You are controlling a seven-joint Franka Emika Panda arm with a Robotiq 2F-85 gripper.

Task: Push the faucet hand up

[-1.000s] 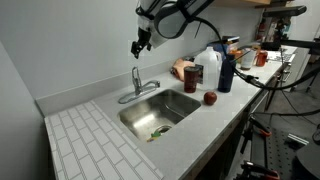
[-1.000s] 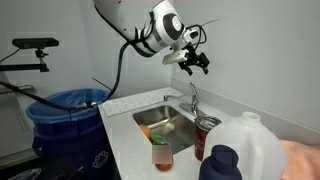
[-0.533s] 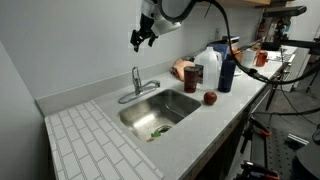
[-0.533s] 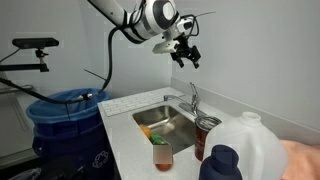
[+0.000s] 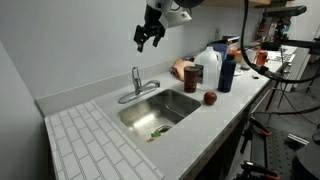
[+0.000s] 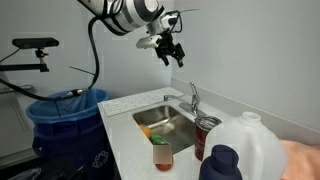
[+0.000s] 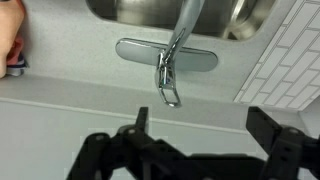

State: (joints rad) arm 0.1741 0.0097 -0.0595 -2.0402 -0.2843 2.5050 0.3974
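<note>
In an exterior view, the sink [image 5: 180, 102] holds scraps [image 5: 157, 131]; a milk jug [image 5: 211, 68] and a blue bottle [image 5: 227, 72] stand on the table [image 5: 90, 140]. In an exterior view, a blue bin [image 6: 65, 110] stands nearby. In the wrist view, the end effector [image 7: 205, 140] hangs wide open and empty above the faucet handle [image 7: 168, 82].

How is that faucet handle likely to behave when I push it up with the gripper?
The faucet handle looks like thin, rigid metal, so it should pivot rather than bend. Its shiny, narrow shape suggests the open gripper could slip off sideways. The base plate sits flat on the counter, so the fixture probably won't shift.
</note>
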